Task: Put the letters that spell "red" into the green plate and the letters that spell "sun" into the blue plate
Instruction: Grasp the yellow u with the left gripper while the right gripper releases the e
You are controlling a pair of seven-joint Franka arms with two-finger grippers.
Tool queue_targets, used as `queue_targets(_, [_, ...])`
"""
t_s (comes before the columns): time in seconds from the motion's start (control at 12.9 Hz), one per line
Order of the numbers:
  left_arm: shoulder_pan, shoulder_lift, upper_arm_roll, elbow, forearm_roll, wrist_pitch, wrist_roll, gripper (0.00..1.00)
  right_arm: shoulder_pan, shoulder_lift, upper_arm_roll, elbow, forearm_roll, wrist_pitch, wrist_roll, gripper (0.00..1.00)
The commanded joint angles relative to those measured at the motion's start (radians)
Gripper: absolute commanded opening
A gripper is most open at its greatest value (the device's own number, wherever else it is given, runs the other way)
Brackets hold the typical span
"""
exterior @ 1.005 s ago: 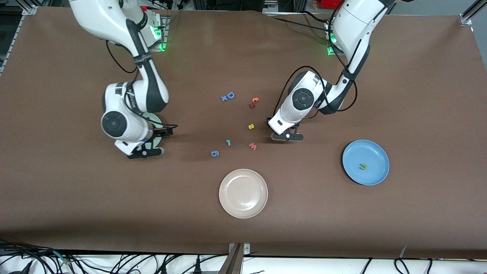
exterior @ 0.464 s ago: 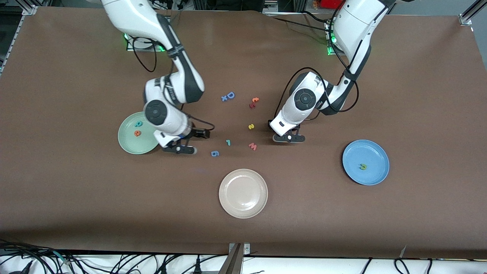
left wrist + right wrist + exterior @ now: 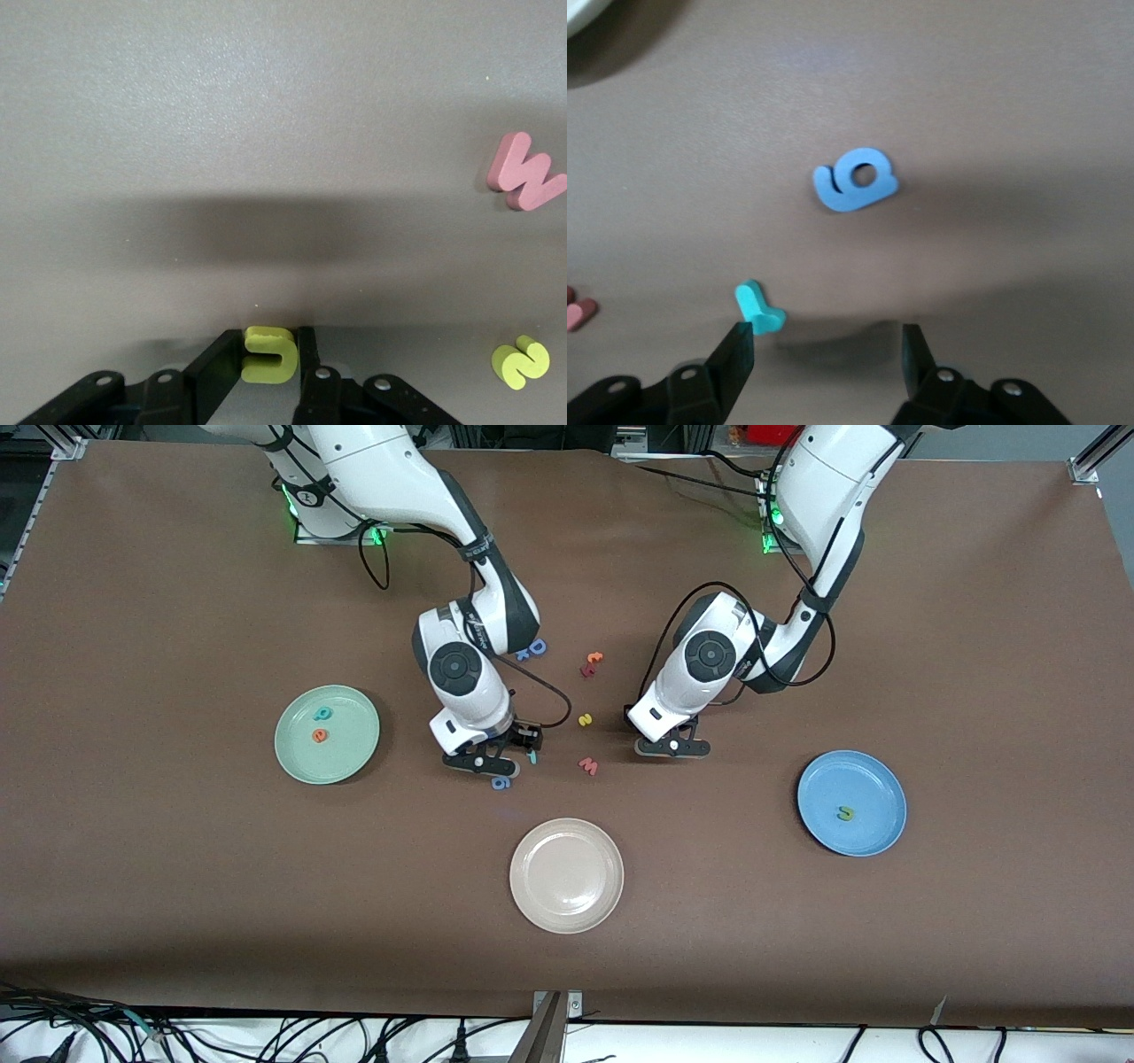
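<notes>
Gripping an olive-green n (image 3: 268, 355) between its fingers, the left gripper (image 3: 671, 746) should lift straight toward the blue plate (image 3: 873, 775). Right gripper (image 3: 483, 764), fingers apart beside the teal r (image 3: 759, 308), must centre before closing.

plates — 3: green plate (image 3: 353, 755), blue plate (image 3: 873, 784), beige plate (image 3: 567, 875) | robot arms (image 3: 709, 657) — 2 | letters (image 3: 320, 735) in plates: 3

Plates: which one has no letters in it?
The beige-white plate, nearest the front camera. The green plate holds two letters and the blue plate holds one.
</notes>
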Motion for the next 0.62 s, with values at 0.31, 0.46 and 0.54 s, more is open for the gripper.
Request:
queue_targets(0.31, [0.005,-0.006,0.030,0.008,0.029,0.006,0.011,0.00,0.021,0.073,-0.011,0.095,0.015,0.010,0.047,0.69])
queue_targets(0.46, [0.028,-0.045,0.050,0.010,0.029,-0.050,0.082,0.00,0.033,0.088,-0.011,0.097,0.013,0.011,0.047,0.62])
queue_targets(0.54, [0.047,-0.066,0.068,0.008,0.029,-0.081,0.142,0.00,0.034,0.090,-0.011,0.097,0.014,0.011,0.047,0.58])
